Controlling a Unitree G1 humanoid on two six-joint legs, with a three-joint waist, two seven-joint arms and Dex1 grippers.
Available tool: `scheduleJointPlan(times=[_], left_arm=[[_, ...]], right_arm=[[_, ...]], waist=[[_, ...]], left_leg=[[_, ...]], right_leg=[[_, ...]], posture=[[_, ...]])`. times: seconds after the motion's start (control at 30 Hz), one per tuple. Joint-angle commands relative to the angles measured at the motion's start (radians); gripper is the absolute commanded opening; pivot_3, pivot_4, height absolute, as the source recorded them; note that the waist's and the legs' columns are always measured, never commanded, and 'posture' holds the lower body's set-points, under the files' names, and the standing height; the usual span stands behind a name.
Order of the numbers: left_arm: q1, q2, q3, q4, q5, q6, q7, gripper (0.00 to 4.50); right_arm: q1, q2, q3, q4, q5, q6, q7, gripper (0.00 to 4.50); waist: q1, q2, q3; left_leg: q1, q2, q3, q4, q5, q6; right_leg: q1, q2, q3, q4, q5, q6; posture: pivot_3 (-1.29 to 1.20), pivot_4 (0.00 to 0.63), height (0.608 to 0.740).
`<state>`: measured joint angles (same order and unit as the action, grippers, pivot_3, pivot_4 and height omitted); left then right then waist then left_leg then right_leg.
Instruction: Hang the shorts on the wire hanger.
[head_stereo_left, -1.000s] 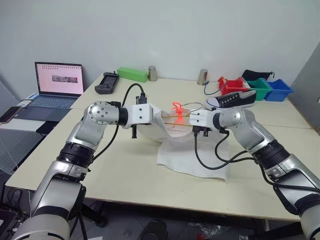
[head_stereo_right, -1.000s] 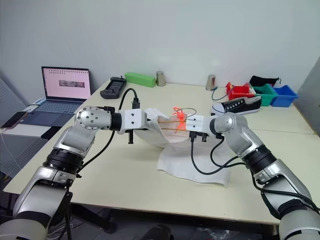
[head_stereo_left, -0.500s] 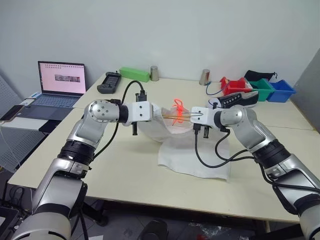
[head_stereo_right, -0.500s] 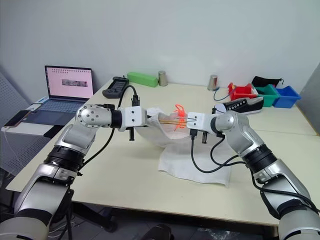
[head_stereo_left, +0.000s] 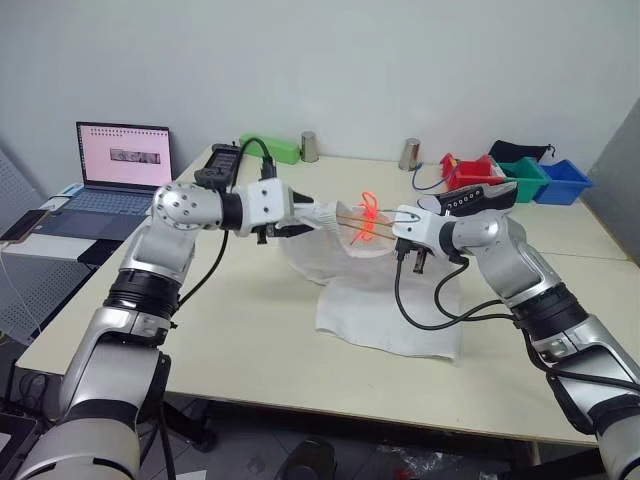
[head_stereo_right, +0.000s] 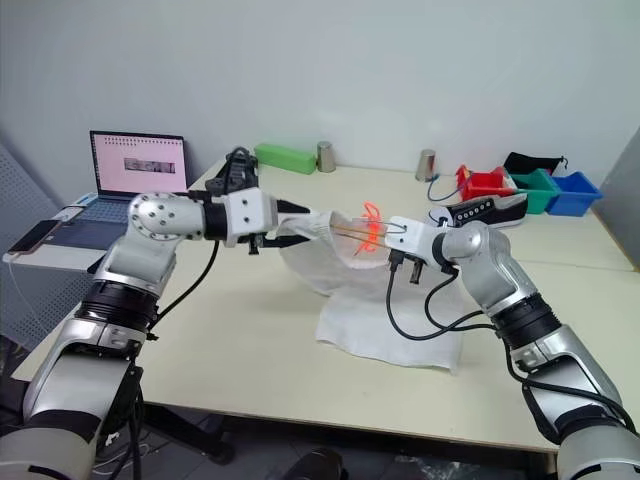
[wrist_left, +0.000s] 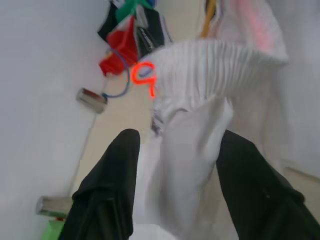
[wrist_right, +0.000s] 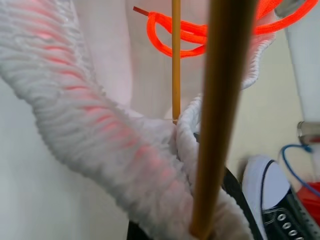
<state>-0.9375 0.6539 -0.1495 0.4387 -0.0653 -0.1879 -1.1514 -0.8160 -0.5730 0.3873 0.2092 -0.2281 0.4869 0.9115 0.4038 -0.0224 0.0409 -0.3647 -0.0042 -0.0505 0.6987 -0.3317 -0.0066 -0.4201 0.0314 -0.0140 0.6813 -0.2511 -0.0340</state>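
Sneaker (head_stereo_left: 465, 199) and bins (head_stereo_left: 525, 176) just beyond — shorts (head_stereo_left: 345, 270) between.

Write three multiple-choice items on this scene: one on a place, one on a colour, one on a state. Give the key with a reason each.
1. Where is the laptop?
A. on the low side table on the robot's left
B. beside the coloured bins
C. under the shorts

2. What colour is the drawstring of the shorts?
A. blue
B. neon orange-red
C. black

3. How do the shorts lie?
A. folded flat on the table
B. waistband lifted between the two grippers, legs trailing on the table
C. hanging clear of the table

Key: 1 A, it stands open at the far left edge. 2 B, the bright loop glows at the waistband. 3 B, the left gripper and right gripper meet the raised waistband at the wire hanger.
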Motion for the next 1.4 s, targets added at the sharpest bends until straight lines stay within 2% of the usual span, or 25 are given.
scheduleJointPlan(times=[0.03, 0.13, 0.2, 0.33, 0.5, 0.7, 1.03, 1.23, 1.4], left_arm=[[-0.121, -0.012, 0.114, -0.062, -0.117, 0.115, 0.046, 3.47], [-0.186, -0.053, 0.183, -0.069, -0.189, 0.225, 0.124, 4.07], [-0.172, -0.069, 0.192, -0.087, -0.199, 0.26, 0.148, 4.43], [0.001, -0.097, 0.165, -0.219, -0.21, 0.333, 0.164, 4.48], [0.159, -0.152, 0.133, -0.391, -0.246, 0.418, 0.191, 4.48], [0.228, -0.27, 0.051, -0.481, -0.227, 0.43, 0.249, 4.48], [0.187, -0.431, -0.042, -0.435, -0.229, 0.395, 0.254, 4.48], [0.125, -0.516, -0.079, -0.356, -0.224, 0.342, 0.217, 4.48], [0.071, -0.587, -0.095, -0.291, -0.223, 0.299, 0.204, 4.48]], right_arm=[[0.01, -0.005, -0.113, -0.038, 0.086, 0.101, 0.016, 0.0], [0.026, 0.007, -0.176, -0.047, 0.146, 0.195, 0.005, 0.0], [0.034, 0.019, -0.23, -0.062, 0.193, 0.278, -0.01, 0.0], [0.091, 0.013, -0.367, -0.177, 0.284, 0.511, -0.049, 0.0], [0.188, 0.001, -0.526, -0.371, 0.373, 0.781, -0.106, 0.0], [0.251, 0.099, -0.763, -0.57, 0.388, 1.104, -0.256, 0.0], [0.481, 0.146, -1.021, -0.767, 0.422, 1.127, -0.445, 0.0], [0.52, 0.191, -1.153, -0.78, 0.364, 1.127, -0.606, 0.0], [0.551, 0.211, -1.208, -0.795, 0.347, 1.127, -0.689, 0.0]], waist=[[0.0, 0.0, 0.0], [0.001, 0.0, 0.0], [0.0, 0.0, 0.0], [-0.004, 0.005, -0.003], [-0.014, 0.005, -0.003], [-0.025, 0.004, -0.003], [-0.094, 0.005, -0.003], [-0.181, 0.008, -0.005], [-0.252, 0.012, -0.008]], left_leg=[[0.0, 0.0, 0.0, 0.0, 0.0, 0.0], [0.0, 0.0, 0.0, 0.0, 0.0, 0.0], [0.0, 0.0, 0.0, 0.0, 0.0, 0.0], [0.001, 0.0, 0.001, 0.0, 0.0, 0.0], [0.0, 0.0, -0.001, 0.0, 0.0, 0.0], [0.001, -0.001, 0.001, 0.001, 0.0, 0.0], [0.002, -0.001, 0.001, 0.001, 0.0, 0.0], [0.011, -0.001, 0.0, -0.001, 0.0, 0.0], [0.013, -0.001, 0.0, -0.004, 0.0, 0.001]], right_leg=[[0.0, 0.0, 0.0, 0.0, 0.0, 0.0], [0.0, 0.0, 0.0, 0.0, 0.0, 0.0], [0.0, 0.0, 0.0, 0.0, 0.0, 0.0], [0.0, -0.001, 0.002, 0.001, 0.0, 0.0], [0.0, 0.0, 0.001, 0.001, 0.0, 0.0], [0.001, -0.001, 0.002, 0.001, 0.0, 0.0], [0.002, -0.001, 0.003, 0.002, 0.0, 0.0], [0.013, -0.001, 0.003, 0.0, 0.0, 0.001], [0.014, 0.0, 0.005, 0.0, -0.003, 0.0]], posture=[[0.42, 0.0, 0.74], [0.42, 0.0, 0.74], [0.42, 0.0, 0.74], [0.4, 0.0, 0.74], [0.36, 0.0, 0.74], [0.31, 0.0, 0.74], [0.19, 0.0, 0.74], [0.14, 0.0, 0.74], [0.12, 0.0, 0.74]])
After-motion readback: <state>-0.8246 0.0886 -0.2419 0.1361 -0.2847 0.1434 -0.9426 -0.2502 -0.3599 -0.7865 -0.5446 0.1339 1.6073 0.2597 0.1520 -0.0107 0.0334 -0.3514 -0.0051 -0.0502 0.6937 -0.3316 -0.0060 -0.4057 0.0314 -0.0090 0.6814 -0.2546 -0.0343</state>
